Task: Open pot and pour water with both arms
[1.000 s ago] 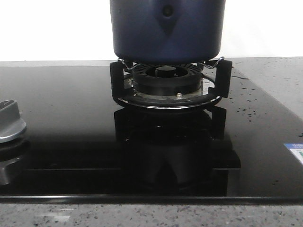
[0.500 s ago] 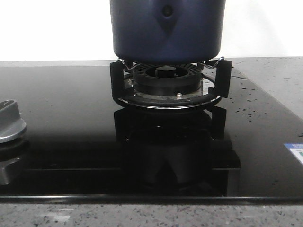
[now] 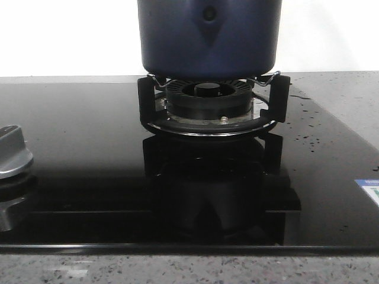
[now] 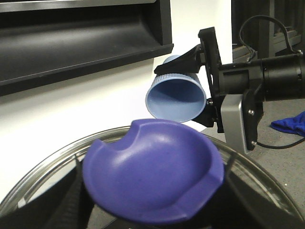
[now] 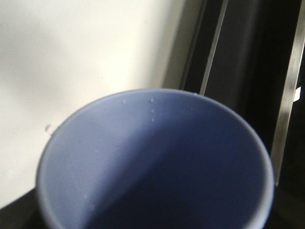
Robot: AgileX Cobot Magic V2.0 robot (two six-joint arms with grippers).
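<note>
Matte navy round pot (image 3: 209,38) (riveted shield bracket) on burner (image 3: 208,102)

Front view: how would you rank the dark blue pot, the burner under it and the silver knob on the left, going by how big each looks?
1. The pot, though its top is cut off.
2. The burner.
3. The knob, cropped at the edge and nearer the camera, so its real size is unsure.

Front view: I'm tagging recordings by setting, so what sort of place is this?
Most likely a kitchen counter. A dark blue pot sits on the gas burner of a black glass hob, with a control knob at the left and speckled stone countertop around it.
</note>
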